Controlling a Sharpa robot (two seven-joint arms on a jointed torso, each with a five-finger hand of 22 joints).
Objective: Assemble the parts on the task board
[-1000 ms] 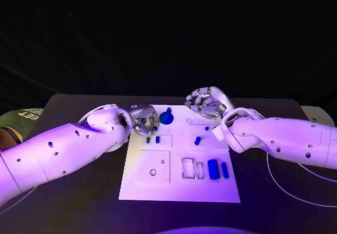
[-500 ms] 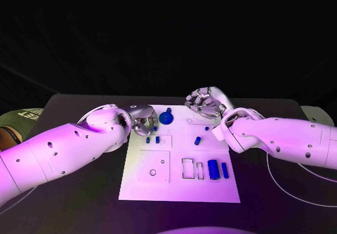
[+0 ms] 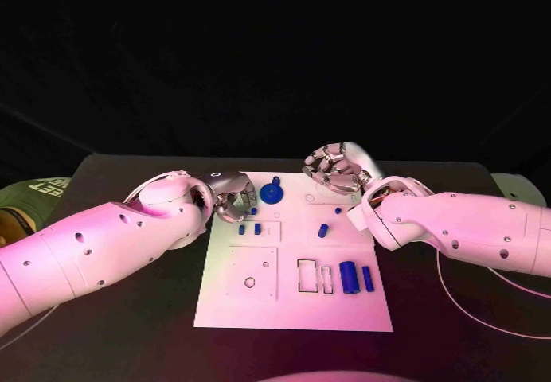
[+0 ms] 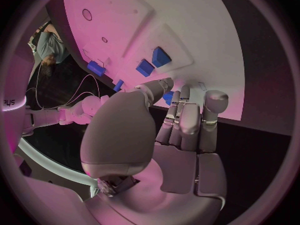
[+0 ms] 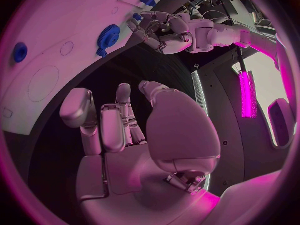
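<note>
Two silver robot hands, left (image 3: 233,195) and right (image 3: 334,169), hovered with fingers apart, holding nothing, over the far edge of the flat white task board (image 3: 293,306) mid-bench. Its toothed blue gear (image 3: 271,192) showed teeth clearest in the right wrist view.

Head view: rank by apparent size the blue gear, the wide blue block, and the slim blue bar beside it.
1. wide blue block
2. blue gear, close to the block, and farther from the camera, so unsure
3. slim blue bar
</note>
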